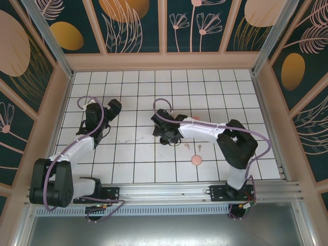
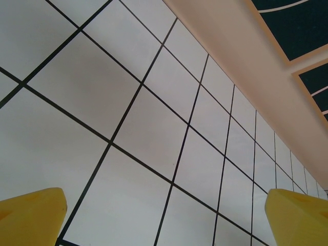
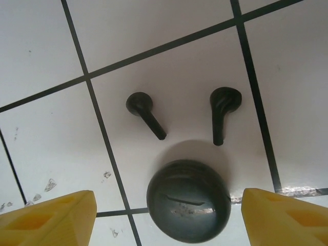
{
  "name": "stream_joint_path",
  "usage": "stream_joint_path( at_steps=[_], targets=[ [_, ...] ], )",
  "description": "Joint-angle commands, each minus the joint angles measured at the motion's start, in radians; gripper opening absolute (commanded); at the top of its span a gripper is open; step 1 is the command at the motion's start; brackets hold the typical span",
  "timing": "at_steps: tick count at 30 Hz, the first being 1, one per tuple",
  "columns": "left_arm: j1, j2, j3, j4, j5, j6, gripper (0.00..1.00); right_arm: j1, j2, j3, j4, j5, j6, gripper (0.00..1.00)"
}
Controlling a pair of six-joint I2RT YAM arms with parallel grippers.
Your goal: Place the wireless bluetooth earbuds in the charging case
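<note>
A rounded black charging case [image 3: 188, 200] lies shut on the white tiles between the yellow fingers [image 3: 51, 220] of my right gripper [image 3: 169, 221]. The jaws stand open, with a gap of tile showing on each side of the case. Just beyond the case lie two black earbuds [image 3: 146, 114] [image 3: 223, 110], stems pointing toward it. From above, the right gripper [image 1: 165, 134] hangs low over the middle of the floor. My left gripper [image 1: 111, 108] sits to the left, open over bare tile [image 2: 166, 220] with nothing between its fingers.
A round pink case [image 1: 195, 160] lies on the tiles in front of the right arm. Two tiny pink earbuds [image 1: 188, 147] [image 1: 200, 148] lie a little behind it. Wooden walls [image 1: 164, 60] enclose the tiled floor.
</note>
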Motion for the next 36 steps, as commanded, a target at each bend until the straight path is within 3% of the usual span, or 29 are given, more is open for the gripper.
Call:
stream_joint_path(
  at_steps=[1,36],
  targets=[
    [-0.003,0.005,-0.006,0.045,0.009,-0.013,0.99,0.012,0.034,0.043,-0.064,0.001,0.019,0.74],
    [-0.003,0.034,-0.014,0.094,0.030,-0.007,0.99,0.024,0.175,0.100,-0.098,0.007,0.024,0.60]
  ],
)
